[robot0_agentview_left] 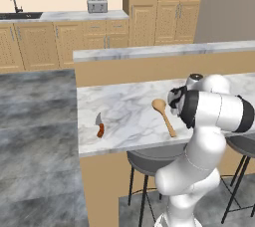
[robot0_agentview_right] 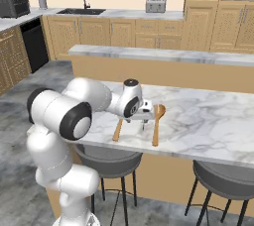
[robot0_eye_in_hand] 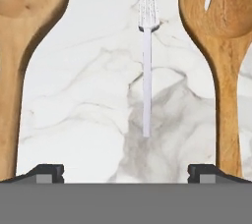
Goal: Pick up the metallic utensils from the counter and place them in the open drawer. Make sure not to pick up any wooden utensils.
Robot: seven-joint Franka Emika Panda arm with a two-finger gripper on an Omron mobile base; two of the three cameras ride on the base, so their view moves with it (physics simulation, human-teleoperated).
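Silver fork (robot0_eye_in_hand: 146, 70) on marble counter (robot0_eye_in_hand: 88, 100) between two wooden utensils, pincer (robot0_eye_in_hand: 126, 173) spread wide above, no readable writing

White glossy arm (robot0_agentview_left: 199, 136), rounded segments, black joint bands, dark tool fingertips (robot0_eye_in_hand: 47, 173).

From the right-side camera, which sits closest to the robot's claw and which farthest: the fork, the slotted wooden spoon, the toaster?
From the open gripper:
1. Fork, on the marble directly under it, between the fingertips.
2. Slotted wooden spoon, on the counter just beside the gripper.
3. Toaster, far off on the back counter by the wall.
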